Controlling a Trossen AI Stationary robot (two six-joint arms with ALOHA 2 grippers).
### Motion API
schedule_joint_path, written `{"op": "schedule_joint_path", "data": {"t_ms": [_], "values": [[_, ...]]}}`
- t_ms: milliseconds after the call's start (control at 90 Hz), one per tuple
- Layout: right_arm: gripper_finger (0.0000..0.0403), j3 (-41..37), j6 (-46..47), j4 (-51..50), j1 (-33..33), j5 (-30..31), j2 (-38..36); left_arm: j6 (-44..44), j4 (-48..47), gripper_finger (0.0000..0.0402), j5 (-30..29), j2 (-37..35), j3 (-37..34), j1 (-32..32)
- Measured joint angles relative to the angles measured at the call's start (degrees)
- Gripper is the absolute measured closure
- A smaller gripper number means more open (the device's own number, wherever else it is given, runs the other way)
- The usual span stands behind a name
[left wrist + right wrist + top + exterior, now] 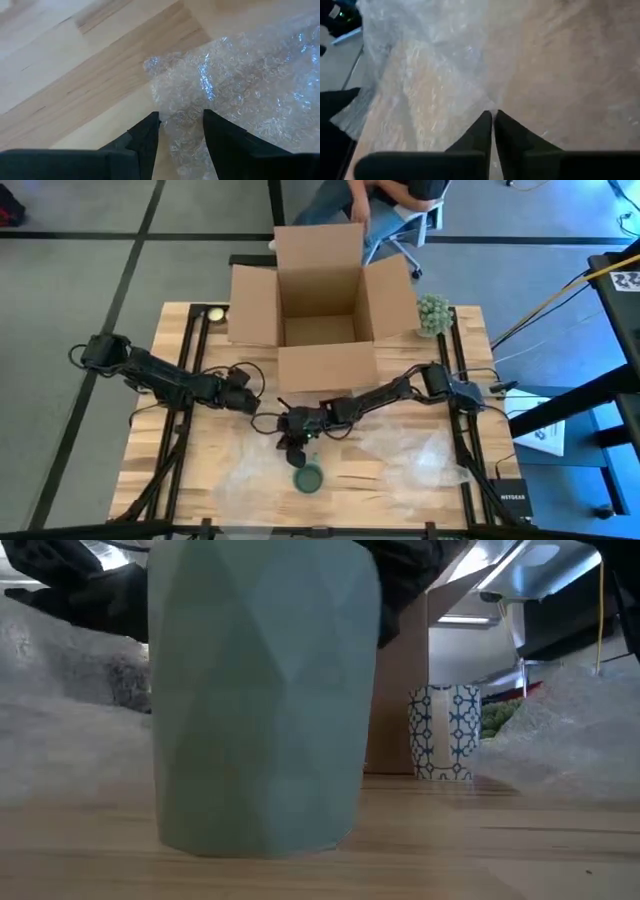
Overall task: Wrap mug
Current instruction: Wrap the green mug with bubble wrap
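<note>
Wooden surface, open cardboard box at its far edge. Bubble wrap spread flat, partly bunched. Green mug upright beside it, near front edge. Right gripper just behind the mug, fingers pinched together; left gripper fingers narrowly parted over wrap. Best: lift a wrap edge, draw over mug.
</note>
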Motion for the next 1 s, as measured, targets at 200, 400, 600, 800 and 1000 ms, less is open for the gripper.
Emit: {"op": "schedule_joint_path", "data": {"t_ms": [200,400,600,800,1000], "values": [[0.0401,-0.02,-2.80,-5.99,2.28,4.73,-3.90,-4.17,-5.21,0.0266,-1.94,0.00,-0.10,0.01],[0.0402,0.02,-4.28,-8.49,4.50,7.67,-6.35,-6.04,-6.69,0.0266,-3.15,0.09,-0.20,0.02],[0.0402,0.02,-4.28,-7.55,7.63,5.02,-8.02,-6.36,-6.68,0.0266,-3.37,0.09,-0.20,0.04],[0.0402,0.02,-2.61,-8.47,10.89,-0.06,-8.04,-6.65,-6.46,0.0266,-3.53,0.09,-0.20,0.04],[0.0394,0.02,-4.64,-9.10,11.16,-2.44,-8.46,-6.99,-6.15,0.0266,-3.61,0.09,-0.22,0.04]]}}
